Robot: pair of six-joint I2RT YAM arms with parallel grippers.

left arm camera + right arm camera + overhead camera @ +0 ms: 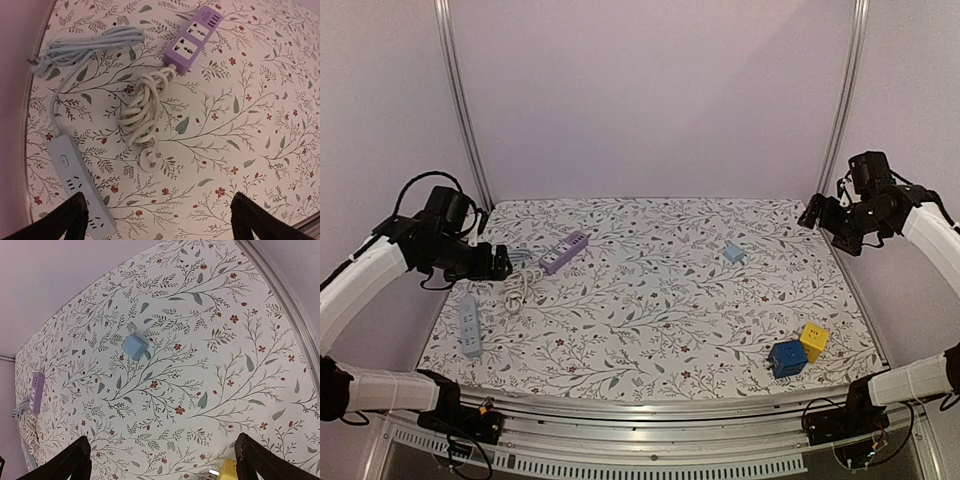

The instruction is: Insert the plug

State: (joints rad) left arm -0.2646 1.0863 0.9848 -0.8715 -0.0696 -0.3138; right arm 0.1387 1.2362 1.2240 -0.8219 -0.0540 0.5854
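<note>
Hovering: left fingers [70,220] spread wide, empty | right fingers [75,460] spread wide, empty | white plug [151,160] loose on desk [260,125], ending coiled cord [142,110] of purple power strip [192,37] | white power strip [80,190] nearby | grasp, insertion both outstanding

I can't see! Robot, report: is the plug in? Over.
Left hand open, empty. Right hand same. White plug lying loose, not inserted. Nothing blocking.

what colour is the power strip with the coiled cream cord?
The power strip is purple, clearest in the left wrist view.
</note>
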